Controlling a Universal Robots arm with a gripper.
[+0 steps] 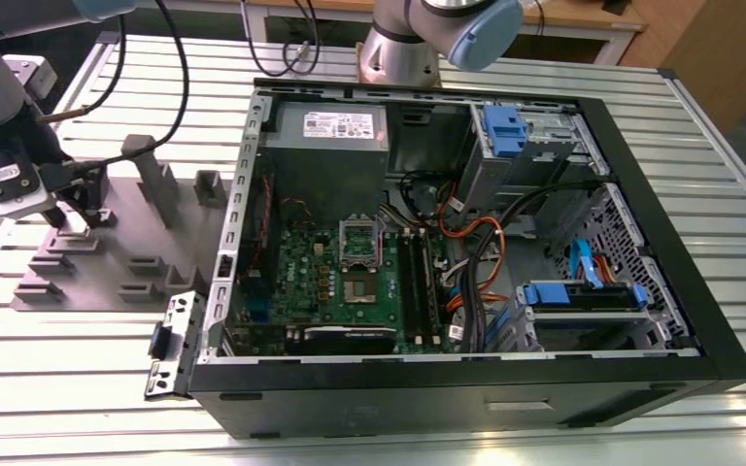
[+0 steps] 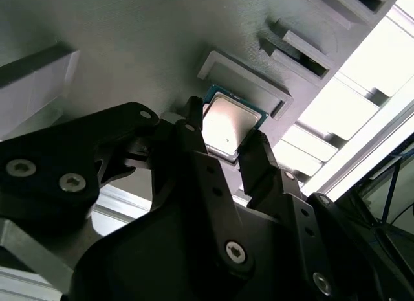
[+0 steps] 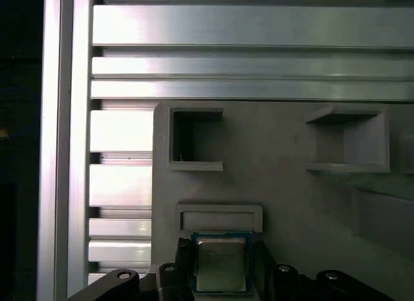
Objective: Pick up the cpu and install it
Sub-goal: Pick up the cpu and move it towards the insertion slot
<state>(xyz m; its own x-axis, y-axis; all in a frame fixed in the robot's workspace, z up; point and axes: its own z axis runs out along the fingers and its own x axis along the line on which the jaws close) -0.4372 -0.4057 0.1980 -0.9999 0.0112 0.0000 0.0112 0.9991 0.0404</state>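
Observation:
The cpu, a small square chip with a silvery top and a thin blue-green rim, sits between the two black fingers of my gripper. The fingers press against opposite edges of the chip. In the first wrist view the cpu is just beside a shallow rectangular recess of the grey fixture plate, with my gripper shut on it. In the exterior view my gripper hangs over that plate, at the view's left, well away from the motherboard inside the open computer case.
The fixture plate carries raised blocks and slots. The case holds a grey power supply, blue drive brackets, a silver socket frame and cable bundles. A second arm's base stands behind the case. Everything rests on a slatted aluminium table.

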